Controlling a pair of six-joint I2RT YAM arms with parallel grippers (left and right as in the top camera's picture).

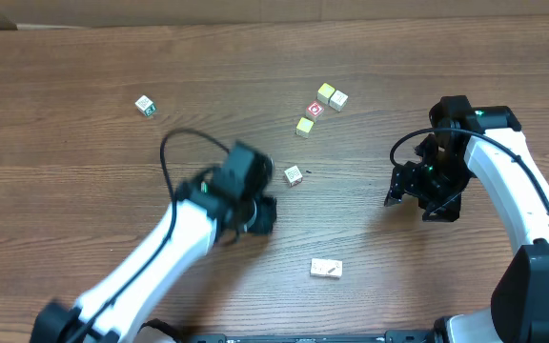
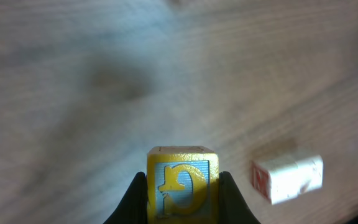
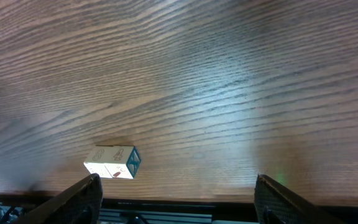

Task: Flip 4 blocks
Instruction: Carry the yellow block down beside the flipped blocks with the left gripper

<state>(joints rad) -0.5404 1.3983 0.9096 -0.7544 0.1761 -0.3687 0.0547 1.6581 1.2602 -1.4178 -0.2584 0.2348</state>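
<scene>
Where the worktop (image 1: 84, 57) runs back to its far edge along the top of the overhead view, the wood is bare. There is wide open room between a lone cube with green marks (image 1: 144, 106) at the left and a cluster of four cubes (image 1: 318, 107) right of centre. One of the four shows a red-and-white ring face. A single pale block (image 1: 294, 175) lies apart, below the cluster and just beyond the left arm's wrist. Towards the front, a long pale piece (image 1: 326, 269) that reads as two blocks side by side lies between the two arms. The right wrist view shows it close to the worktop's front edge, with clear grain all around it.

The left pincer (image 2: 183, 183) is closed snugly on a yellow block (image 2: 182, 190) with a blue front panel, one finger pressed to each side. The block is off the wood. A white block with red print (image 2: 288, 179) lies below it on the right, not touching. From overhead this pincer is blurred and hides its block.

The right pincer (image 3: 178, 183) stands spread wide with nothing between its fingers, over bare wood at the right.
</scene>
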